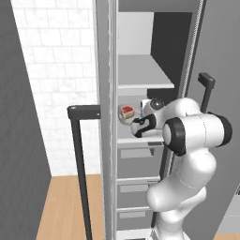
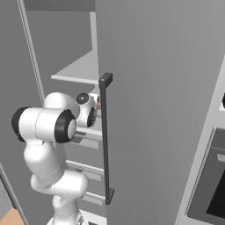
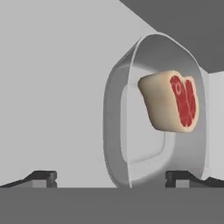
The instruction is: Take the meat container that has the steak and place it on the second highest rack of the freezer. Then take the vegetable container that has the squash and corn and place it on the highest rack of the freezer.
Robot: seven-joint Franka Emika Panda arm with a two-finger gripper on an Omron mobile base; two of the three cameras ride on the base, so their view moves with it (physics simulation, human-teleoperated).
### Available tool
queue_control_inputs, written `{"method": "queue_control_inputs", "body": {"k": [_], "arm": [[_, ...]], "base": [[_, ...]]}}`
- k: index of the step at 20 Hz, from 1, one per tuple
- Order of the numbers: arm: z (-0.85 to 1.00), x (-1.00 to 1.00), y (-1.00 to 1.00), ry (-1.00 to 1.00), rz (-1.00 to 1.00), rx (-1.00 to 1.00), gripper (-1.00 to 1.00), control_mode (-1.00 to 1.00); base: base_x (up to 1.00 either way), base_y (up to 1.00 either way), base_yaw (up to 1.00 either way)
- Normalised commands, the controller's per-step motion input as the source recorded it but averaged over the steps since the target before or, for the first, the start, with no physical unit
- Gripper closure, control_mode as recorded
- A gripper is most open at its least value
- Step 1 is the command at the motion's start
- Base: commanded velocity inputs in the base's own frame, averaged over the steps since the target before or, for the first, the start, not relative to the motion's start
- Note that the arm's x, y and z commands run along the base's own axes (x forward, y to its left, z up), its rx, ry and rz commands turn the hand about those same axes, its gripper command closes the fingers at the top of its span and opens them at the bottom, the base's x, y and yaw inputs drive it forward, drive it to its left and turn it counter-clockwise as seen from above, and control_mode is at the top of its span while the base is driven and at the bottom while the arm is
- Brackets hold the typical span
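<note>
- The claw (image 3: 111, 177) stands wide open and holds nothing. In the hand view its two dark fingertips (image 3: 43, 177) sit at the lower left and lower right, with the near rim of the meat container (image 3: 118, 131) low between them.
- The container fills the centre-right of the hand view. It is a pale grey tray with a raised rim, seen rolled on its side by the camera's tilt, and no finger touches it.
- The steak (image 3: 173, 103) lies in the tray, at the upper right of that view, beyond the fingertips.
- In the left base view the tray with the steak sits at frame centre on the second highest rack (image 1: 140, 140) of the freezer (image 1: 105, 140), just left of the hand and below the highest rack (image 1: 143, 75).
- Judgement: the tray looks stiff, light and smooth, so it may slide. The steak lies loose and could shift if tipped.
- The rim is the likely place to pinch, kept level.
</note>
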Motion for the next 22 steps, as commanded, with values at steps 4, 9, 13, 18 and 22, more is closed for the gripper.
{"method": "queue_control_inputs", "body": {"k": [4, 9, 13, 18, 22], "arm": [[0.23, -0.76, 0.00, -0.02, -0.13, 0.00, -1.00, -1.00], [0.49, -0.43, 0.10, -0.01, -0.10, 0.00, -1.00, -1.00], [0.65, -0.03, 0.01, 0.02, -0.06, 0.00, -1.00, -1.00], [0.49, -0.04, 0.00, 0.11, -0.03, 0.00, -1.00, -1.00], [0.14, -0.31, 0.00, 0.10, 0.00, 0.00, -1.00, -1.00]], "base": [[0.00, 0.00, 0.00], [0.00, 0.00, 0.00], [0.00, 0.00, 0.00], [0.00, 0.00, 0.00], [0.00, 0.00, 0.00]]}}
